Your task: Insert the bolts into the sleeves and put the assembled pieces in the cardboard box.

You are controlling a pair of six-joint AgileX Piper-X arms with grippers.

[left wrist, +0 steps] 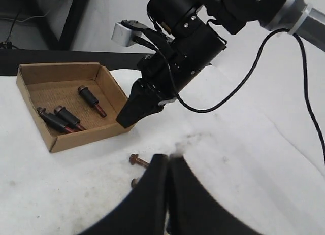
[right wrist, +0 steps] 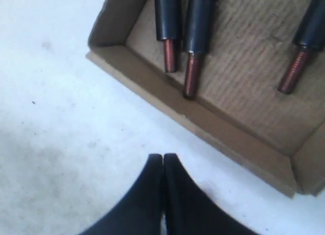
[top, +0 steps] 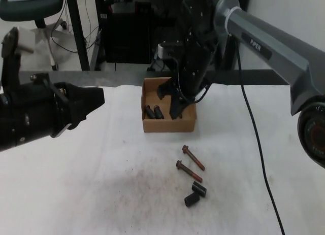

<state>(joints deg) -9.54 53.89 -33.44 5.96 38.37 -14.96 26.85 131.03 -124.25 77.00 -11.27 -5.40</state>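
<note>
Finding right gripper [right wrist: 163, 158] with fingertips pressed together and nothing between them, hanging close by one wall of the cardboard box [right wrist: 203, 127], tips over the white cloth [top: 76, 169] just outside it; noting left gripper [left wrist: 168, 160] likewise closed and empty, held above the bench at the left of the high view, well apart from the box. Counting three assembled pieces [left wrist: 68, 117] inside the box, each a bolt seated in a dark sleeve with the threaded end protruding: two lying side by side, a third piece [left wrist: 91, 100] apart from them, nearer the opposite wall. Recording on the cloth outside the box, on the side nearer the arms, two loose bolts [top: 193, 157], reddish-brown, roughly parallel and just beside each other, heads at the ends nearer the box; just beyond their threaded ends, two loose sleeves [top: 198, 189], black, near each other, neither holding a bolt. Observing dark smudging [top: 137, 189] on the cloth beside the loose parts and a black cable [top: 256, 138] trailing across the cloth from the right arm
</note>
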